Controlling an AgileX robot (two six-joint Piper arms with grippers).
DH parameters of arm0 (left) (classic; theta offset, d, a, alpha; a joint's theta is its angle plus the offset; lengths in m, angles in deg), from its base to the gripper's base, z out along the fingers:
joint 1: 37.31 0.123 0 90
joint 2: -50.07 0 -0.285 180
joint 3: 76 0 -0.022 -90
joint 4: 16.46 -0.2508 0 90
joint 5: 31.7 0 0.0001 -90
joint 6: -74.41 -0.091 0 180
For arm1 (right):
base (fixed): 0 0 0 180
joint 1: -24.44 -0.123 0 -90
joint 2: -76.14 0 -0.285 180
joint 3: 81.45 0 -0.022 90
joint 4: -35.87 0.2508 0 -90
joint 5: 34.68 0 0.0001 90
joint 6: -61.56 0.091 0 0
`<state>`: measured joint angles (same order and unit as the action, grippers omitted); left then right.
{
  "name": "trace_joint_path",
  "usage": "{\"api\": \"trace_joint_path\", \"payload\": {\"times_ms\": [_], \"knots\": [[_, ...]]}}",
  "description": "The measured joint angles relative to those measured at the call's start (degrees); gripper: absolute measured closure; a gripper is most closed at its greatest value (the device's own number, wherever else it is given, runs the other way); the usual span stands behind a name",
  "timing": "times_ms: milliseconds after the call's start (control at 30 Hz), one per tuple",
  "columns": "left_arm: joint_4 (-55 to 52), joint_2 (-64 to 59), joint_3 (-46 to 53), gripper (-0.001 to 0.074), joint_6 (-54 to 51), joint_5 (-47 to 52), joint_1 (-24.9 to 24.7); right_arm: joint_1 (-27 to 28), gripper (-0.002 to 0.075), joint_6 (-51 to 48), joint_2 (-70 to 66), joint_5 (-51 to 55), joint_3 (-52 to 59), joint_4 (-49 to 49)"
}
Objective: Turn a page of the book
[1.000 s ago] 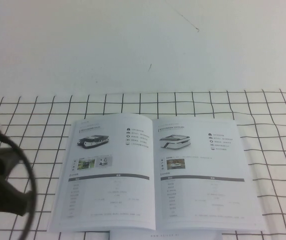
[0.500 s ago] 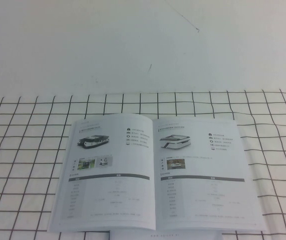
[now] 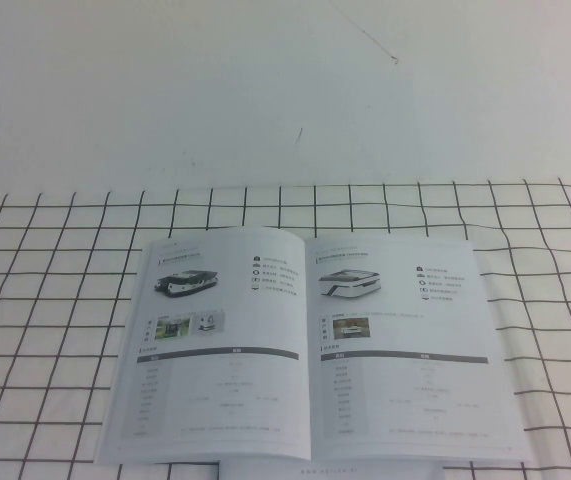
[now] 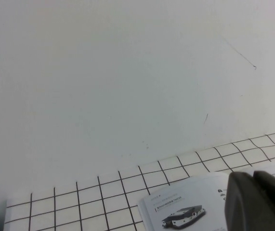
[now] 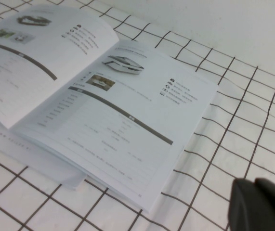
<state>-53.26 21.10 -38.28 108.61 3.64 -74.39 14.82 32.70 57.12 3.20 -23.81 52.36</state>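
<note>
Book [image 3: 310,345] lies open and flat on the checked cloth [image 3: 55,300] covering the desk, spine running away from the robot, both spreads face up. Second sheet or booklet edge peeks out under the book's near edge. Left-hand leaf bows up slightly near the spine; right-hand leaf sits flatter, with a thin stack of leaves visible beneath its near corner in the right wrist view.

Neither arm appears in the high view. Right gripper [image 5: 262,204] shows only as a dark tip in its own wrist view, beyond the book's near right corner and apart from the paper; jaws closed, holding nothing. Left gripper [image 4: 258,199] shows as a dark tip beside the book's left leaf, above it and not touching as far as the view allows; two fingers appear pressed together with nothing between them, though the tip is cropped, so this is tentative.

Judgement: no page is lifted; the turn is yet to start or is already finished, cannot tell which. If starting, page [image 3: 405,345] on the book's right is the likely candidate. Approach its outer near corner, press lightly and drag toward the spine to buckle one sheet only. Glossy paper will probably slip; keep contact shallow, check for doubled leaves, then sweep over the spine to the book's left.
</note>
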Motion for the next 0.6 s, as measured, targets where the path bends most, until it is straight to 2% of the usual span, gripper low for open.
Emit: {"api": "trace_joint_path", "payload": {"times_ms": [600], "knots": [[2.78,0.0,1.47,0.0738,-0.66,0.21,0.25,0.0,0.0725,0.0,0.0,0.0,0.0,0.11]]}}
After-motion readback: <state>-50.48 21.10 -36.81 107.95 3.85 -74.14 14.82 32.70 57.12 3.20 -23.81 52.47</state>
